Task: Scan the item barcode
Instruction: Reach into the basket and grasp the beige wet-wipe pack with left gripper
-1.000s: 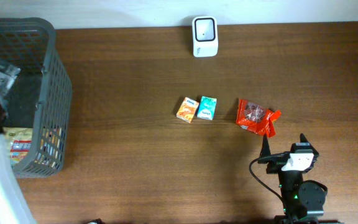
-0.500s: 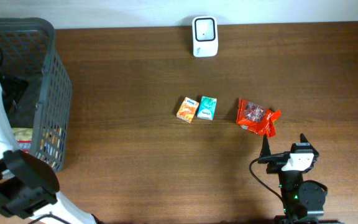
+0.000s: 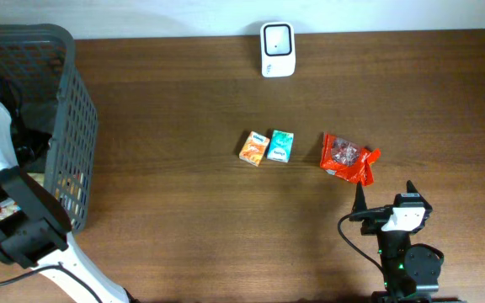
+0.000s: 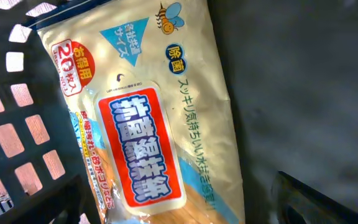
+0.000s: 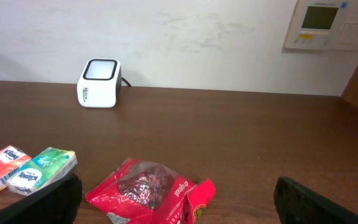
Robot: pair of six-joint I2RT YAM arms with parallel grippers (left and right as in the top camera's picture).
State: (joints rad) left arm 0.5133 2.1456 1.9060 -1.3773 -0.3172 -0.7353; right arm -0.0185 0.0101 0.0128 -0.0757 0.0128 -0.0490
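We read the left arm as reaching down into the basket point(image 3: 78, 126) at the table's point(image 3: 183, 236) left end because the item to scan lies there: a cream wipes pack point(image 4: 166, 93) with a red label point(image 4: 142, 149), flat on the basket floor and tucked against the mesh wall. The left gripper point(image 3: 25, 145) hangs over it. Its wrist view shows two dark fingers point(image 4: 309, 199), at the lower left and lower right, so we can tell that the jaws are spread; the pack does not look gripped. The printed face looks up at the camera and no barcode shows on it. We therefore judge that the code sits underneath or on an edge, and that the pack will need turning before it meets the scanner point(image 3: 277, 49), well apart at the far middle of the table. In the wrist view the pack's long axis runs steeply from upper left to lower right, heading end uppermost. The right gripper point(image 3: 360, 200) sits parked at the near right, fingers point(image 5: 42, 199) wide apart and empty, just short of a red bag point(image 5: 148, 190) and, in our judgement, out of the left arm's path.
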